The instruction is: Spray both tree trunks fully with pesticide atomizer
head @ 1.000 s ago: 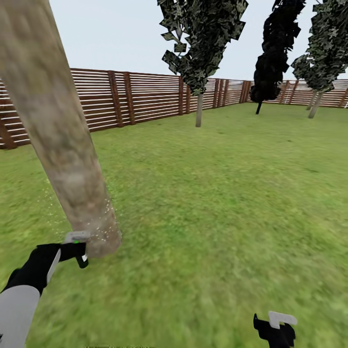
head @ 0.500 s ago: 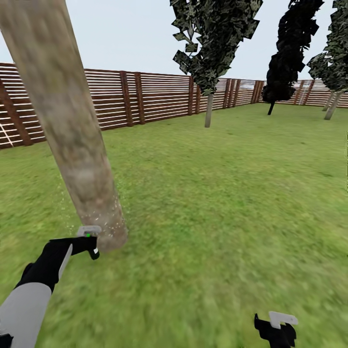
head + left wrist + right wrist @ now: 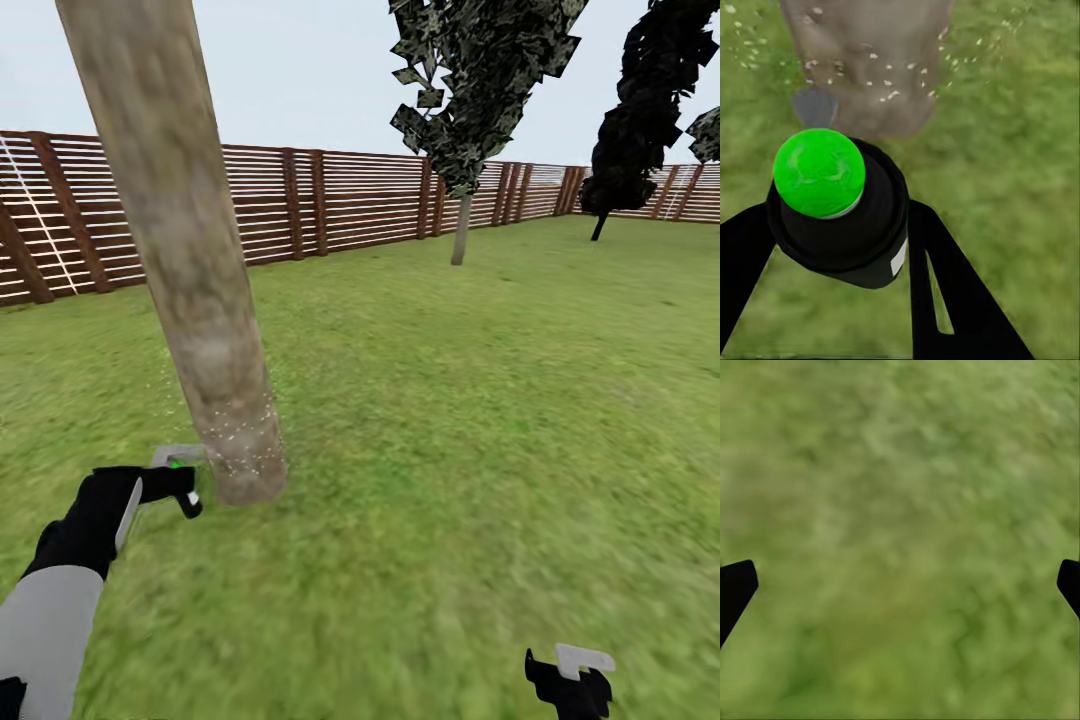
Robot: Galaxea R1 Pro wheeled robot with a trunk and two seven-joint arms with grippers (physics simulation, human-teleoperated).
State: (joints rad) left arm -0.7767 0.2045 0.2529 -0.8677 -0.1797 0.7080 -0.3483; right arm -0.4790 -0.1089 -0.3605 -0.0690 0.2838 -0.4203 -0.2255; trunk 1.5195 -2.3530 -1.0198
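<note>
In the fenced garden (image 3: 480,420), a thick, smooth tree trunk (image 3: 190,250) leans up out of the lawn just ahead of the robot's left arm, its long axis tilted away from upright and its mottled grey-tan base flecked with pale spray droplets. The left gripper (image 3: 832,247) has its jaws pinching the pesticide atomizer (image 3: 840,217), a black canister with a bright green cap, nozzle end aimed at the foot of the trunk and close beside it without touching. The left arm is by far the nearer to the tree; any further coverage looks to lie higher up the trunk. The right gripper (image 3: 900,577) hangs over bare grass, jaws spread, holding nothing.
</note>
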